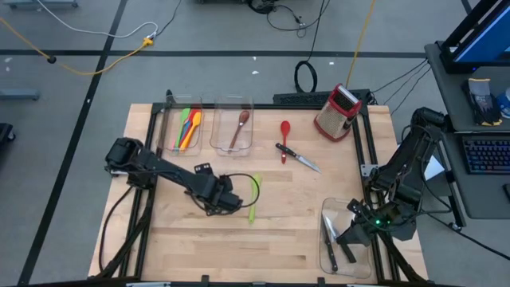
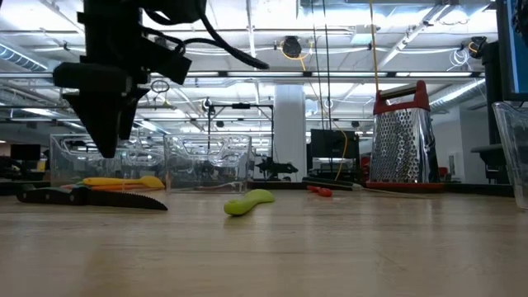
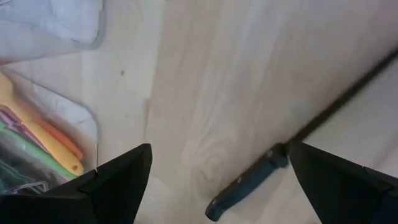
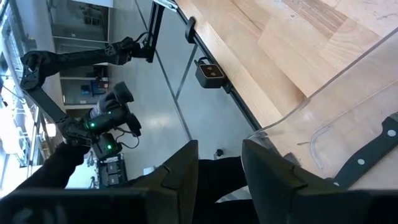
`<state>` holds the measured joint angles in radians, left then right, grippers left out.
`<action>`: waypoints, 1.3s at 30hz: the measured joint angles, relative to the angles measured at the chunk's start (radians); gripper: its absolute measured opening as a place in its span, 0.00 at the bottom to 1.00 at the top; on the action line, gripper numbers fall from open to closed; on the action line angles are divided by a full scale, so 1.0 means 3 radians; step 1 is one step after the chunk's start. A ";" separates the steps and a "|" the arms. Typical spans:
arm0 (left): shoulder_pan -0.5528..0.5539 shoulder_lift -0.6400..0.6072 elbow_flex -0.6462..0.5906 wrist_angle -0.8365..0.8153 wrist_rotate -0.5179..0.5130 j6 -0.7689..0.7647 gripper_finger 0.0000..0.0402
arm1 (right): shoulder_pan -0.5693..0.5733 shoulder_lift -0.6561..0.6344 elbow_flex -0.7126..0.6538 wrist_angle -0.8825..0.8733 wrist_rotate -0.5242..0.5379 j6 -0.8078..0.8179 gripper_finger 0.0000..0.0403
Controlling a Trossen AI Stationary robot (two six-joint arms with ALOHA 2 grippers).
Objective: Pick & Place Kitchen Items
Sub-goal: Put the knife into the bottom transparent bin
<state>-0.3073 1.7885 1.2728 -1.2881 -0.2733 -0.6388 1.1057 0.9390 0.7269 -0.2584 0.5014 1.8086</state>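
Left tool (image 1: 236, 201) hangs mid-worktop, fingers spread wide and empty, green spatula (image 1: 253, 198) just at its 3 o'clock. Looks like the reach-in step; next it needs to drop and straddle the handle. Right tool (image 1: 344, 237) waits partly closed, empty, over the 5 o'clock bin (image 1: 325, 209).

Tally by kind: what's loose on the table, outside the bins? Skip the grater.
red spoon: 1
green spatula: 1
knives: 2, the first knife beside the spoon, the second knife below the left gripper and hidden from above
Total: 4
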 joint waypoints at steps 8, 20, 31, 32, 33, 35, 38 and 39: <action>-0.0164 0.0000 -0.0001 -0.0013 -0.0161 -0.0045 0.96 | 0.0000 0.0000 0.0000 0.0000 0.0001 0.0028 0.29; -0.0277 0.0000 -0.0001 -0.0021 -0.0224 0.0010 0.96 | 0.0000 0.0000 0.0000 0.0000 0.0001 0.0041 0.29; -0.0293 0.0000 -0.0079 -0.0018 0.0235 0.0494 0.96 | 0.0000 0.0000 0.0000 -0.0001 0.0001 0.0036 0.29; -0.0298 0.0000 -0.0116 -0.0019 0.0256 0.0491 0.96 | 0.0000 0.0000 0.0000 0.0000 0.0001 0.0036 0.29; -0.0307 0.0000 -0.0155 -0.0020 0.0283 0.0481 0.96 | 0.0000 0.0000 0.0000 -0.0001 0.0001 0.0033 0.29; -0.0326 0.0000 -0.0235 -0.0024 0.0301 0.0461 0.96 | 0.0000 0.0000 0.0000 -0.0001 0.0003 0.0024 0.29; -0.0373 0.0001 -0.0355 0.0015 0.0303 0.0449 0.96 | 0.0000 0.0000 0.0000 -0.0001 0.0003 0.0022 0.29; -0.0389 0.0001 -0.0397 0.0023 0.0310 0.0452 0.96 | 0.0000 0.0000 0.0000 -0.0001 0.0003 0.0021 0.29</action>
<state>-0.4240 1.7887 1.1535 -1.2810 -0.1805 -0.5032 1.1057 0.9390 0.7269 -0.2588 0.5022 1.8149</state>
